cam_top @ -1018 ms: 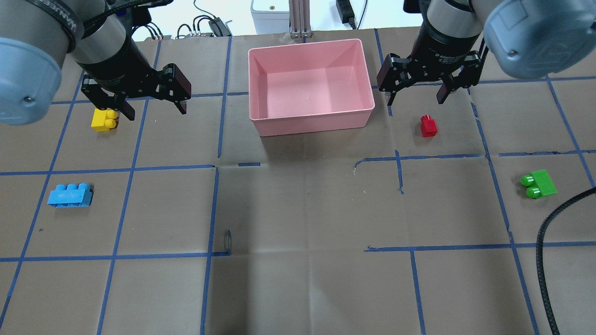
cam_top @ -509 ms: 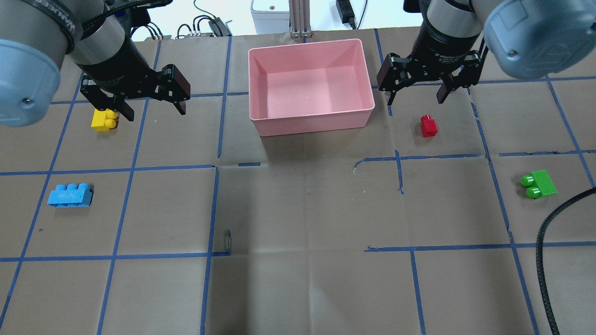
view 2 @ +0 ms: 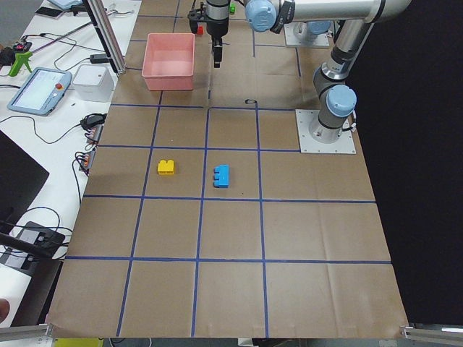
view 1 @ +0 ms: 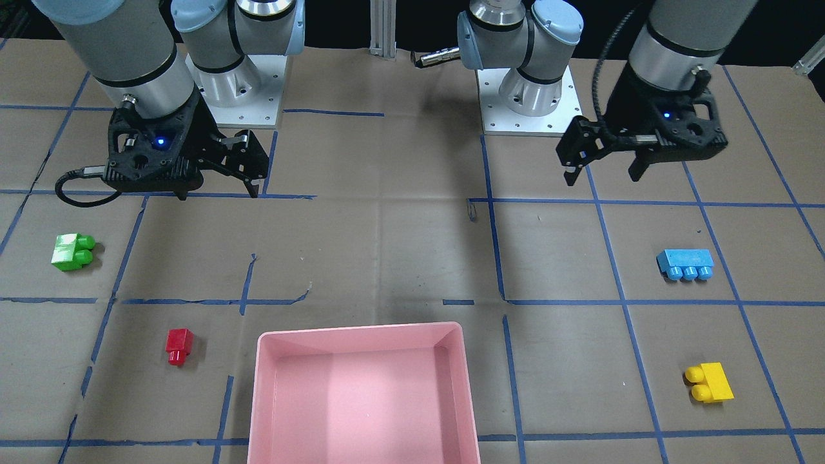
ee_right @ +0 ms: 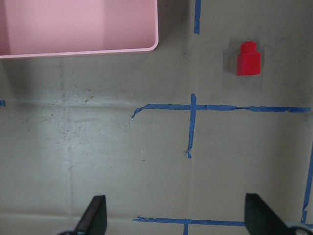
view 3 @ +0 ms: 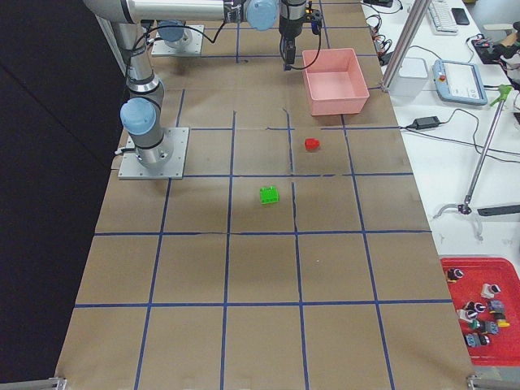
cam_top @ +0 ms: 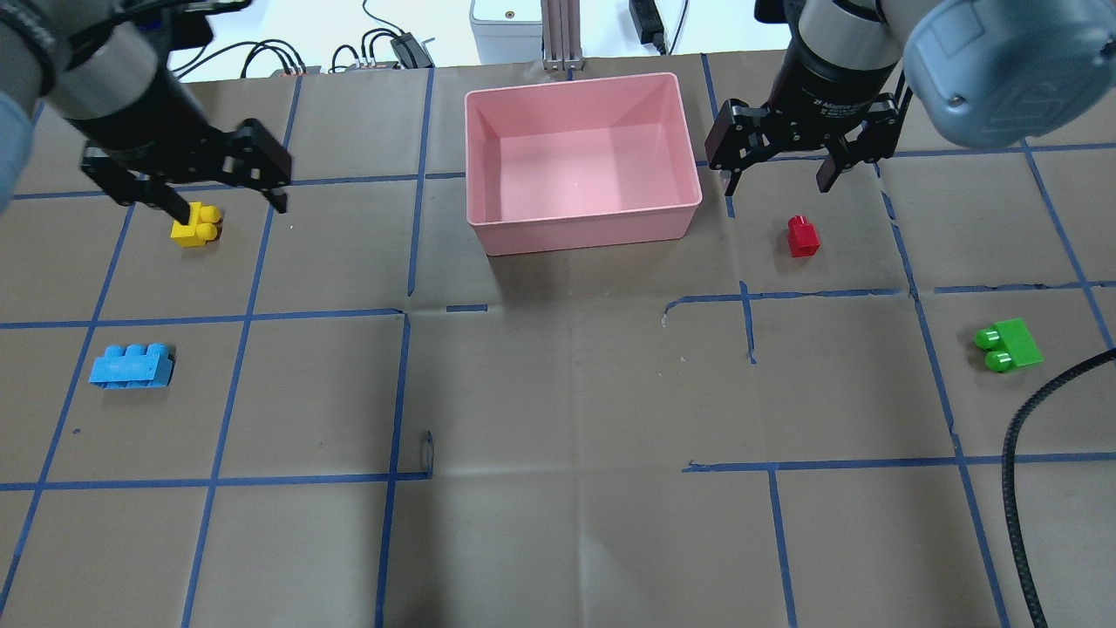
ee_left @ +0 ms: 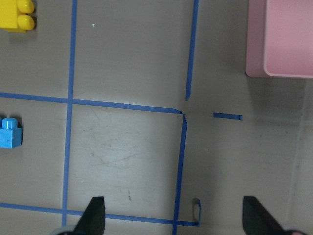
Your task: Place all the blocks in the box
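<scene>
The pink box [cam_top: 582, 234] stands empty at the table's far middle. The yellow brick [cam_top: 195, 225] lies to its left, the blue brick [cam_top: 131, 366] nearer on the left. The red brick [cam_top: 802, 236] lies right of the box, the green brick [cam_top: 1009, 344] further right. My left gripper [cam_top: 228, 205] is open and empty, hovering high up, well nearer than the yellow brick and to its right. My right gripper [cam_top: 778, 185] is open and empty, hovering high up, well nearer than the red brick. The left wrist view shows the yellow brick [ee_left: 18, 14] and blue brick [ee_left: 10, 133]; the right wrist view shows the red brick [ee_right: 250, 59].
A black cable [cam_top: 1020, 453] curves over the table's near right corner. Blue tape lines grid the brown paper cover. Cables and a grey device [cam_top: 506, 26] lie beyond the far edge. The arm bases [view 1: 528, 96] stand at the robot's side.
My left gripper has moved left, but it still hangs well nearer than the yellow brick and to its right. It stays open. The right gripper and all bricks have not moved.
</scene>
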Robot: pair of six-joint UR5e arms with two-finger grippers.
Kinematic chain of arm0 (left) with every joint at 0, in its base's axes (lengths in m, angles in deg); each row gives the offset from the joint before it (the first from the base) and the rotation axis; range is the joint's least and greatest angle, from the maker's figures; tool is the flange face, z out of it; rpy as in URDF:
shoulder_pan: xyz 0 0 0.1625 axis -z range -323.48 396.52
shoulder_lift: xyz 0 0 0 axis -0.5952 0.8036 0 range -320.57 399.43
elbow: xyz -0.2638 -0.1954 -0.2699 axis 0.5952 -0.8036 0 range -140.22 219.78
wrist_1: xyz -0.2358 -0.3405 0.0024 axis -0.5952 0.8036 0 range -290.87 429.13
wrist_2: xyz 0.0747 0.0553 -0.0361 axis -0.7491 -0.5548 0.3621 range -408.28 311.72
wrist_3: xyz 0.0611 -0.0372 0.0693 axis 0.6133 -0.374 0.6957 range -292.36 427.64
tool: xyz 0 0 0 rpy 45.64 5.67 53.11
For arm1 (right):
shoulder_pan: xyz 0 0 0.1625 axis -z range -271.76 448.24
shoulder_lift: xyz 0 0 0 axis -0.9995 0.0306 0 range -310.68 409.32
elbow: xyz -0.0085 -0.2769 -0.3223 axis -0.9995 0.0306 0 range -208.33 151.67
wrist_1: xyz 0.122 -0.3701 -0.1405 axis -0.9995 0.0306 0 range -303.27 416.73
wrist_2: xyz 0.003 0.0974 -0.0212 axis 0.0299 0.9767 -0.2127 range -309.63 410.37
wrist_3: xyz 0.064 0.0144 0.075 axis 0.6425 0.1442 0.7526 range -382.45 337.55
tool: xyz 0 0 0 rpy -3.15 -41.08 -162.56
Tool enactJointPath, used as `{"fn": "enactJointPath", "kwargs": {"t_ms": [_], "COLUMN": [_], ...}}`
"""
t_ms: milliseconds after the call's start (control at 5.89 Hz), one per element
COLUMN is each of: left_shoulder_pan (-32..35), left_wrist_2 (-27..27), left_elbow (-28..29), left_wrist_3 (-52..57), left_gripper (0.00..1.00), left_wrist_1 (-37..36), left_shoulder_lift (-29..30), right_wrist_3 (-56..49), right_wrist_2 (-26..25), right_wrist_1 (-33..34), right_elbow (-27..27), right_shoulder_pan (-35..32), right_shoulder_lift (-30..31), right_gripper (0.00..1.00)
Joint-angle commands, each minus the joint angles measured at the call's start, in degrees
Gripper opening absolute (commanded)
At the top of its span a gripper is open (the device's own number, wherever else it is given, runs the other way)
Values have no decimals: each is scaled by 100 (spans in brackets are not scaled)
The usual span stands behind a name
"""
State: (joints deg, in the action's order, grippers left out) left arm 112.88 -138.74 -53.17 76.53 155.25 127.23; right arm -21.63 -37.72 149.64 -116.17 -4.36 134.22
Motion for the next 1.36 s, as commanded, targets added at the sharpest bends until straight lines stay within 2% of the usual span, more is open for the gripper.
{"fn": "enactJointPath", "kwargs": {"t_ms": [0,170,339,509,848,1018,1188], "left_shoulder_pan": [-1694,-2530,-3069,-3213,-3189,-3171,-3171], "left_wrist_2": [2,20,29,20,38,64,55], "left_elbow": [-178,-362,-668,-906,-935,-935,-943], "left_wrist_3": [1468,2197,2752,3062,4725,6127,7420], "left_gripper": [98,98,98,98,98,98,98], "left_wrist_1": [-16,-52,-95,-487,-720,-711,-694], "left_shoulder_lift": [-18,52,79,79,210,202,202], "right_wrist_3": [-30,-343,-1573,-2734,-3603,-3633,-3224], "right_wrist_2": [-234,-434,-436,-401,-348,-314,-313], "right_wrist_1": [-10,51,364,864,1759,1878,2001], "right_elbow": [-14,-153,-415,-522,-969,-1363,-1976], "right_shoulder_pan": [5,284,1174,1975,3015,3455,3660], "right_shoulder_lift": [-17,27,62,62,-25,27,71], "right_gripper": [100,99,99,99,100,100,100]}}
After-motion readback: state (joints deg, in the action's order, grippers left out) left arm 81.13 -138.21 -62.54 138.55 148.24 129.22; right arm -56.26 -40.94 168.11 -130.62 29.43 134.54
